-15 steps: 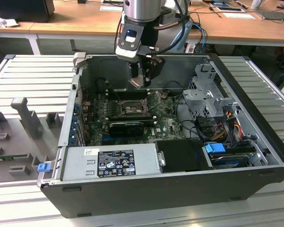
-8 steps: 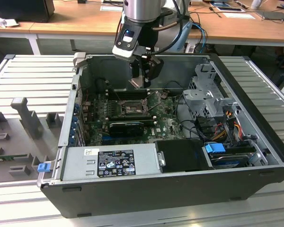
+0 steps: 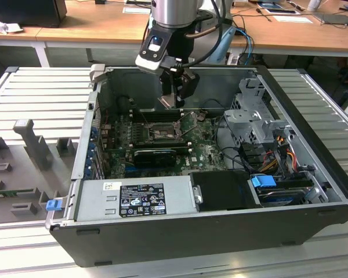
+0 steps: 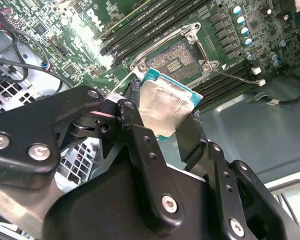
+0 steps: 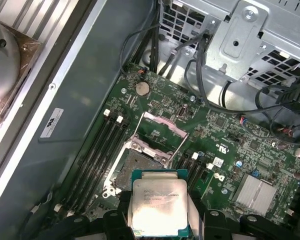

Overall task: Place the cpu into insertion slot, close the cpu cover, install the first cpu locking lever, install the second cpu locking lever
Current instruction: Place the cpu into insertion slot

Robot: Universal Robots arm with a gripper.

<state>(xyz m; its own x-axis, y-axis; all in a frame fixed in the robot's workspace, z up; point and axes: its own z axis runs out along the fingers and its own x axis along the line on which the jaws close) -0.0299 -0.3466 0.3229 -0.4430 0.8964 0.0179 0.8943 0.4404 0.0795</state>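
The jaws pinch the chip (image 4: pixel 165 107) by 2 edges, up above the socket (image 4: pixel 176 61) and not touching it. I think it should go down flat and lined up square. The cover (image 5: pixel 157 132) stands open beside the socket. The chip's underside is hidden.

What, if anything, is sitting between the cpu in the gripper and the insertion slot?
Nothing visible. The gripper holds the cpu above the board, close to the insertion slot. The slot lies bare, and the cpu cover is swung back off it, on the side away from the chip.
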